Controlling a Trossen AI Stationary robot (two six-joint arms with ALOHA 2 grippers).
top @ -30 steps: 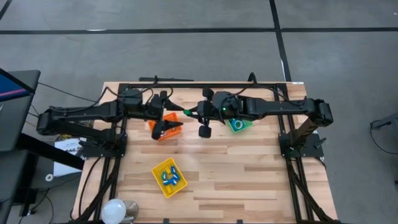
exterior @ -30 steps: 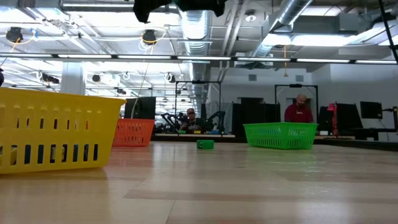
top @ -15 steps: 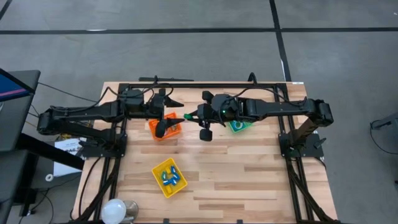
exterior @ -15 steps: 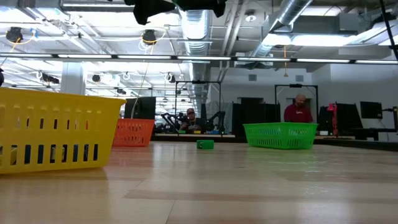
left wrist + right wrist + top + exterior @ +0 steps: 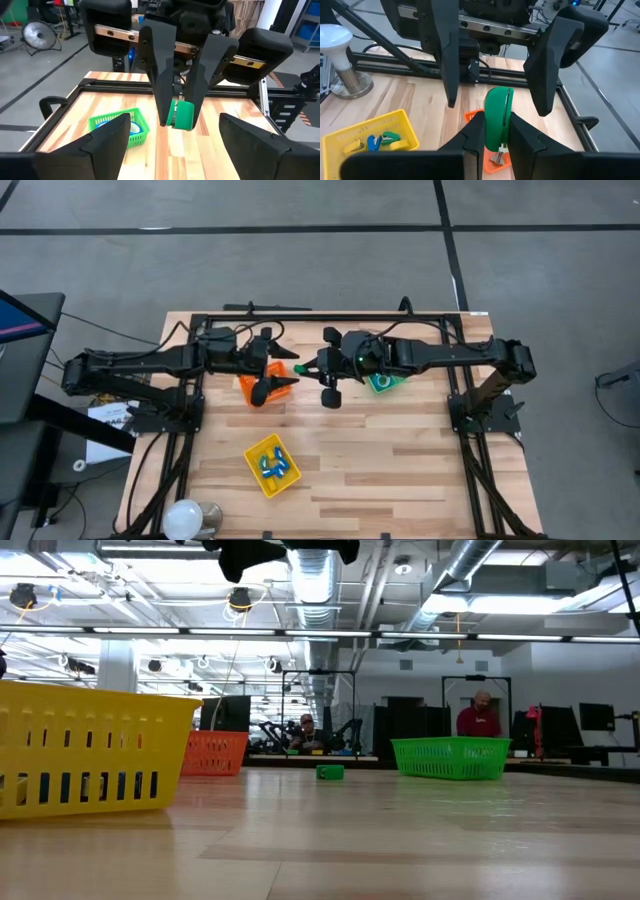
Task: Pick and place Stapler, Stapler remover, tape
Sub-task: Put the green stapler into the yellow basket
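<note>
Between the right gripper's (image 5: 492, 135) two dark fingers sits a green stapler remover (image 5: 497, 119), pinched upright with its metal teeth showing just below the fingertips; the jaws are nearly closed around it. Seen from the left wrist, that same green piece (image 5: 183, 115) hangs at the tips of the right arm's narrow fingers, raised above the wooden table (image 5: 165, 155). From above, the right gripper (image 5: 300, 367) points toward the left arm, over the table's back half, with the small green object at its tip just beside the orange bin (image 5: 268, 385).

Facing it, the left gripper (image 5: 272, 381) stands with its jaws spread wide and holds nothing; its fingers (image 5: 95, 150) show far apart at the edges of its own wrist view. It hovers over the orange bin, very near the right gripper's tip, though whether the two touch cannot be told.

Farther out, a green bin (image 5: 384, 381) lies under the right arm, and a roll of blue tape (image 5: 134, 128) shows inside it from the left wrist. A yellow bin (image 5: 272, 464) sits toward the table's front, holding small blue, green and yellow pieces (image 5: 380, 140). A white lamp-like object (image 5: 186, 518) stands at the front left corner. No stapler can be made out.
</note>
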